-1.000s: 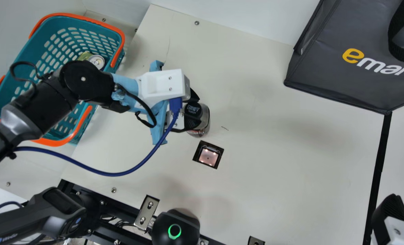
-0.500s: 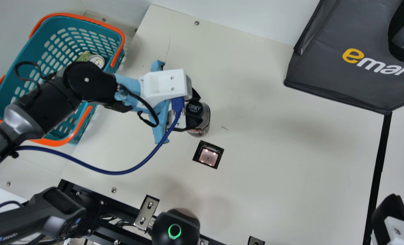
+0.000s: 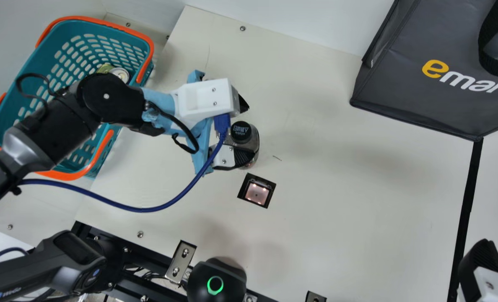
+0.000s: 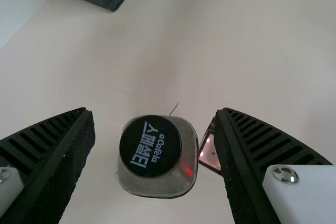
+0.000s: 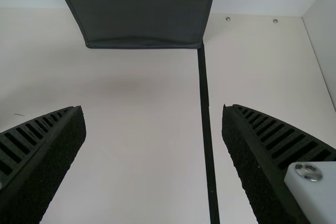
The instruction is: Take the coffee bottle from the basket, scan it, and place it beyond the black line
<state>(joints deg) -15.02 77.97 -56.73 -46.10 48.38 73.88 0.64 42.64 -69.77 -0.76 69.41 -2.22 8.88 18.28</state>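
- One coffee bottle stands upright on the bench, nearer its left edge than the black line, just beside the scanner window.
- Left gripper: jaws wide open, gripping nothing. In the left wrist view, the bottle lies between them, with a visible gap at each side.
- Main view: the jaw nearer the bench's near edge overlaps the bottle's body; the cap sits between the jaws.
- Right gripper: by the black line, toward the near edge; jaws wide open, holding nothing.
- Basket: at the left edge.
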